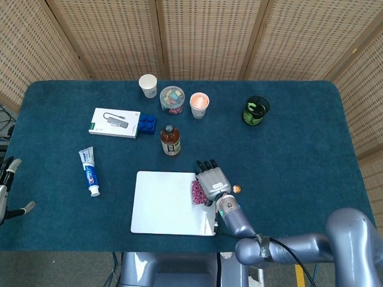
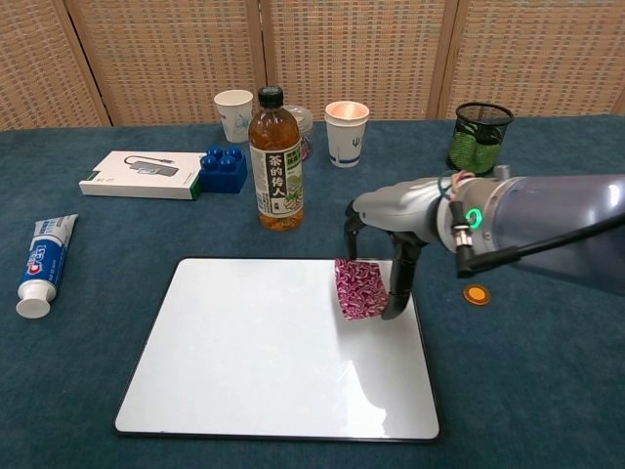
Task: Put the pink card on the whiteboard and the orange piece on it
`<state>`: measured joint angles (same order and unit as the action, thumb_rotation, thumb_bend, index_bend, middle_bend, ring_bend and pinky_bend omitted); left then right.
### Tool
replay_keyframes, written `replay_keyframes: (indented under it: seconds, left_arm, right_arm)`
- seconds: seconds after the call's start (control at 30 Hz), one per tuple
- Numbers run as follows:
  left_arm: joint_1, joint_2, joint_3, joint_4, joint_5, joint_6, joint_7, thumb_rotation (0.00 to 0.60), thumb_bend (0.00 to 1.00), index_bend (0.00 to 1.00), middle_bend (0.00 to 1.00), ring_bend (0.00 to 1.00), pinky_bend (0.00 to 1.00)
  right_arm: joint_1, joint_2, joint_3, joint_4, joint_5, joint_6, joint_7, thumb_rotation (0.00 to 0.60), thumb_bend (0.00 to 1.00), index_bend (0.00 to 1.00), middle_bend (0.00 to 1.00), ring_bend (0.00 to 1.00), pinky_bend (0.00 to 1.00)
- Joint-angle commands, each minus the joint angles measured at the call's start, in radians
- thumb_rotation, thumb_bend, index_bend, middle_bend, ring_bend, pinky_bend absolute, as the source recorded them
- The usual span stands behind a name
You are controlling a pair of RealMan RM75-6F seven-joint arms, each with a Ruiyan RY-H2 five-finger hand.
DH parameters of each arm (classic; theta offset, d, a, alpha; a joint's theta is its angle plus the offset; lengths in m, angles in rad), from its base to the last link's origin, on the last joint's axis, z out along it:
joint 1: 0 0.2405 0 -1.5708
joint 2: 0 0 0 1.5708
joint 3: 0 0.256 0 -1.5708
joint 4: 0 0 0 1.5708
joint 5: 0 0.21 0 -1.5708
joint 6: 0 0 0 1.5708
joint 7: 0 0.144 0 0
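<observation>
While the right hand [image 2: 386, 256] pinches the pink card [image 2: 359, 287] over the whiteboard [image 2: 244, 362] mid-frame, unreleased, the orange piece [image 2: 477, 294] waits untouched at right.

Left hand [image 1: 7, 191] half beyond the frame's edge.

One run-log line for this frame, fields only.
phase: placing card | right hand: holds pink card over whiteboard right edge | orange piece: on cloth, right of board | left hand: idle, table's left edge
</observation>
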<state>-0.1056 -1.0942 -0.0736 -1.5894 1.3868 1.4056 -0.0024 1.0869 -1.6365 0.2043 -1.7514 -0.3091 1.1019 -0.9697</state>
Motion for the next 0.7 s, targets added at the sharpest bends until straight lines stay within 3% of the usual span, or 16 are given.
replay_keyframes:
  seconds: [0.03,0.13,0.23,0.53,0.7]
  left_arm:
    - [-0.002,0.001,0.0,0.001,-0.002,-0.004,-0.002,0.6,0.0,0.0,0.0,0.0,0.0]
    - [-0.002,0.002,-0.001,0.002,-0.004,-0.005,-0.006,0.6,0.0,0.0,0.0,0.0,0.0]
    - [-0.002,0.004,-0.002,0.003,-0.005,-0.005,-0.012,0.6,0.0,0.0,0.0,0.0,0.0]
    - [-0.002,0.002,0.002,0.003,0.0,-0.005,-0.007,0.6,0.0,0.0,0.0,0.0,0.0]
    - [-0.002,-0.001,0.005,-0.002,0.005,-0.001,0.005,0.6,0.0,0.0,0.0,0.0,0.0]
  right_arm:
    - [0.034,-0.046,0.031,0.027,0.054,0.032,-0.025,0.6,0.1,0.33,0.0,0.0,0.0]
    - [0.052,-0.057,0.038,0.033,0.089,0.041,-0.044,0.6,0.02,0.09,0.0,0.0,0.0]
    - [0.055,-0.044,0.044,0.019,0.119,0.041,-0.048,0.6,0.0,0.0,0.0,0.0,0.0]
    - [0.0,0.068,-0.008,-0.065,0.036,0.044,0.008,0.6,0.0,0.0,0.0,0.0,0.0]
    - [-0.06,0.147,-0.05,-0.091,-0.049,0.021,0.087,0.6,0.02,0.14,0.0,0.0,0.0]
